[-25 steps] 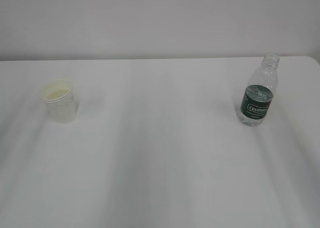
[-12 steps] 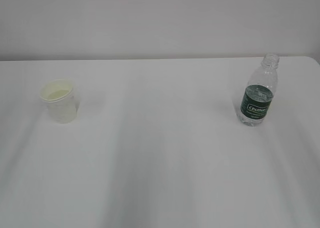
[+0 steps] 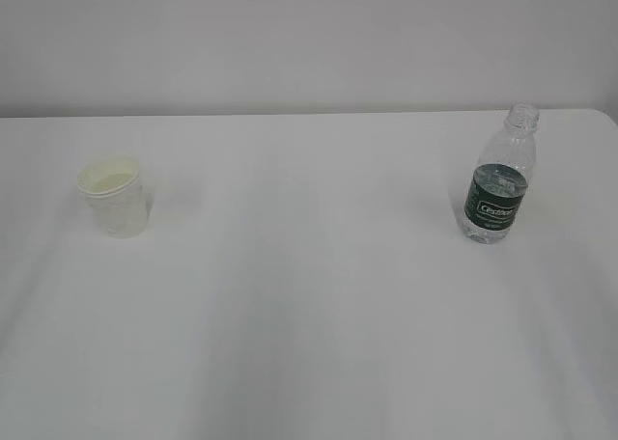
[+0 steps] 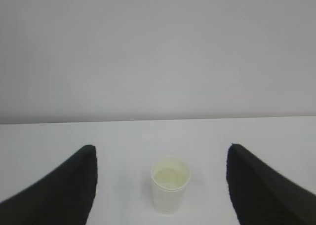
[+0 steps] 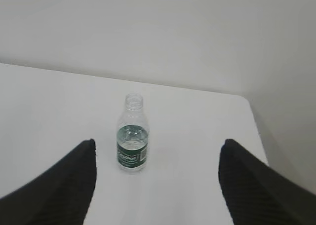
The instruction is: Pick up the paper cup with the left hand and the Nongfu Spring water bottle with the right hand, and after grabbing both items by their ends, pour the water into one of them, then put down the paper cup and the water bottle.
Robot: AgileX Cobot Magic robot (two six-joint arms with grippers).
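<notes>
The paper cup (image 3: 113, 199) stands upright on the left of the white table, white with a pale cream inside. In the left wrist view the cup (image 4: 170, 185) sits ahead of my left gripper (image 4: 161, 150), centred between its wide-open black fingers (image 4: 74, 185) and apart from both. The Nongfu Spring water bottle (image 3: 499, 184) stands upright and capless on the right, with clear water up to about its green label. My right gripper (image 5: 158, 143) is open, with the bottle (image 5: 132, 142) ahead of it and left of centre, untouched. Neither arm shows in the exterior view.
The white table (image 3: 309, 295) ends at a right edge and far corner (image 5: 245, 99) just beyond the bottle. A plain pale wall (image 3: 309, 44) rises behind the table.
Cup and bottle stand where they were. Only the soft shadows on the tabletop have shifted a little.
</notes>
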